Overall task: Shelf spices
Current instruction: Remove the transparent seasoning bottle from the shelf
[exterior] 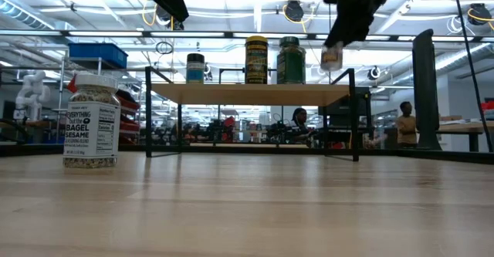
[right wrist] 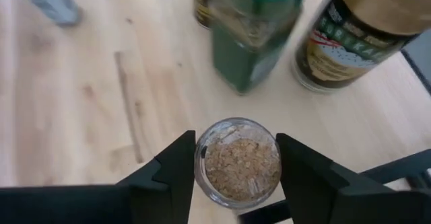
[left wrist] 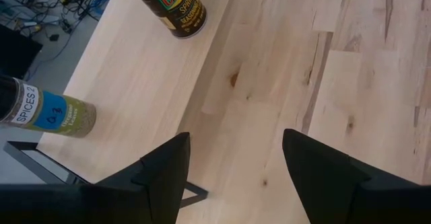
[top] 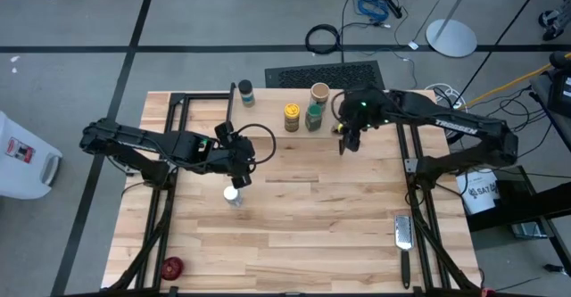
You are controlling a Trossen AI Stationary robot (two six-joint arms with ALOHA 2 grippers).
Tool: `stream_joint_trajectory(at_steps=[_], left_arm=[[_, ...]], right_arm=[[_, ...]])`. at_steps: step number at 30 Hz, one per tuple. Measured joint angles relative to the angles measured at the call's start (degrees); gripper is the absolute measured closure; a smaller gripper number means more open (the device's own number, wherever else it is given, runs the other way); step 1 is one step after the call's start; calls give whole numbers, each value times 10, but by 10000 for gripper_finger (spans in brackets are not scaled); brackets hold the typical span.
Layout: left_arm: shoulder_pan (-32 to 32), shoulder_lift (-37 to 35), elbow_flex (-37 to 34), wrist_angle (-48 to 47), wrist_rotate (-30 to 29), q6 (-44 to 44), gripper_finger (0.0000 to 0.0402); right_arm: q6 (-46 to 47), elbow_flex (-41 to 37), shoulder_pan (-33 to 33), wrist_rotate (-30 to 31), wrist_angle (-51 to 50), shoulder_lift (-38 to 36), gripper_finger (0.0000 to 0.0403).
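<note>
**One jar in my grip, one left on the table**

Closest to me, my right pincer [right wrist: 236,158] is clamped on a small clear jar [right wrist: 237,162] of tan spice, a finger pressed to each side of the glass. Just beyond it stand the green-lidded jar [right wrist: 259,35] and a gold-lidded jar [right wrist: 367,25], both on the shelf [exterior: 247,93]. Farther along the plank are the yellow jar [exterior: 256,59] and the dark-lidded jar [exterior: 195,67]. Well away, down on the table, the white-capped jar [exterior: 93,122] waits beside my left pincer [left wrist: 236,163], which hangs open and empty.

My worry is the crowding. If I lower my jar too close to the green-lidded one, a finger could knock it into its neighbours. My grip is on smooth round glass, so a tilt or a bump on the plank's edge could let the jar slip. Set down too near the shelf's end, it might tip off.

My wrist view shows the fingers meeting the glass, but not how high I am. The low view shows that: the jar hangs above the plank, near its end. The high view shows both arms together.
</note>
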Motion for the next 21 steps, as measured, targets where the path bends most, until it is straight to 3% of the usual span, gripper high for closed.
stream_joint_trajectory(at_steps=[9,21], left_arm=[[0,0,0,0,0,-4,155],[0,0,0,2,4,-19,155]], right_arm=[[80,0,83,-68,-39,-62,234],[196,0,260,-59,-85,-74,234]])
